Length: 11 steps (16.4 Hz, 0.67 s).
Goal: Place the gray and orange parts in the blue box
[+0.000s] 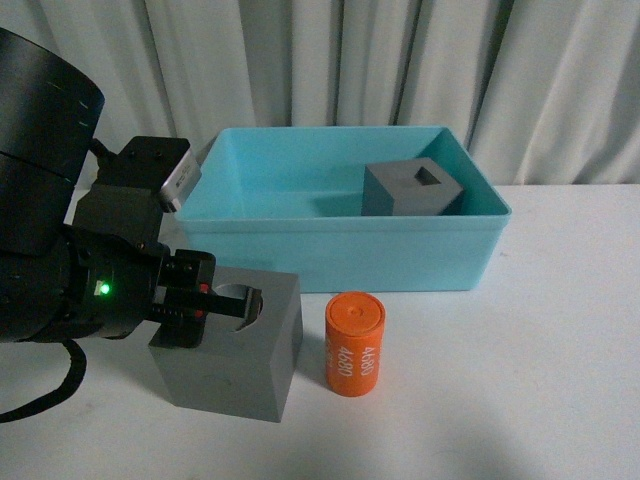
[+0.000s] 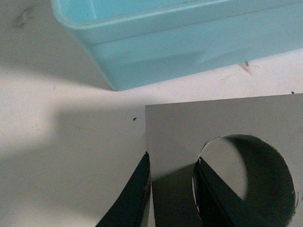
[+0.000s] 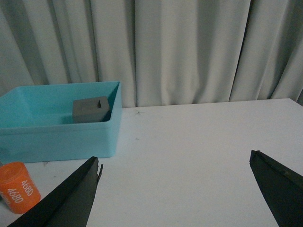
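Left arm [image 1: 45, 150]: black, with a broad round housing and a boxy wrist section. One small green light [image 1: 101, 290], lit. Silver-grey camera block [image 1: 180, 172] on a black bracket. Thick black cable [image 1: 55, 395], curved, below the wrist. Left gripper [image 1: 240, 305]: black, two small red marks near its base; fingers [image 2: 130, 201] dark, flat-sided, tapered. Right gripper [image 3: 175, 158]: two matte black wedge-shaped fingers [image 3: 71, 203], one tip notched.

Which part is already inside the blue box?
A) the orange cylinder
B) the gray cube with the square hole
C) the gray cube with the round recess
B: the square-hole cube sits inside the blue box, while the orange cylinder and the round-recess cube stand outside it.
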Available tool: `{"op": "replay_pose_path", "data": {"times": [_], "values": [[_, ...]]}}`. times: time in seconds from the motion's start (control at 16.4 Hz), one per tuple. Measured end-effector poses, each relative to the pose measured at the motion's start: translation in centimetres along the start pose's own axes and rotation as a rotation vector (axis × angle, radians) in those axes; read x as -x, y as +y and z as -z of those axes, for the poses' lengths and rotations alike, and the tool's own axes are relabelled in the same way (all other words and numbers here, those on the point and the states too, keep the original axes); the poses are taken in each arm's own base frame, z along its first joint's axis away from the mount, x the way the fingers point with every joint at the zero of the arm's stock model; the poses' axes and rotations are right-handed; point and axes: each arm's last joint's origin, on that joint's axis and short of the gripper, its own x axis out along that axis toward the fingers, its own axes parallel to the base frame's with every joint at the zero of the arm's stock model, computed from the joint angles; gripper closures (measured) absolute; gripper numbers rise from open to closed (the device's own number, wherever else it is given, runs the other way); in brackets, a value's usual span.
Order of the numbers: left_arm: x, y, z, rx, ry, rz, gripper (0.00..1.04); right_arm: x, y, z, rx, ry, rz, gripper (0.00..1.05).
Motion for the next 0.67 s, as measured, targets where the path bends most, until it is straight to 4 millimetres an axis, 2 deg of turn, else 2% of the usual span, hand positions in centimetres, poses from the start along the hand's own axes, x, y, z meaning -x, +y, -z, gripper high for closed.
{"op": "replay_pose_path", "data": {"times": [0.18,0.37,0.55,0.61,0.67], "values": [[1.6,0.0,-0.4,0.020,-0.001,-0.005,0.85,0.0,0.0,0.0,0.000,0.000,0.000,0.06],[4.7,0.0,-2.5,0.070,-0.073,0.018,0.85,0.0,0.0,0.0,0.000,0.000,0.000,0.06],[8.9,0.1,-7.0,0.118,-0.267,0.055,0.85,0.0,0.0,0.0,0.000,0.000,0.000,0.06],[10.7,0.1,-9.0,0.138,-0.353,0.069,0.85,0.0,0.0,0.0,0.000,0.000,0.000,0.06],[13.0,0.2,-11.9,0.149,-0.490,0.075,0.85,0.0,0.0,0.0,0.000,0.000,0.000,0.06]]}}
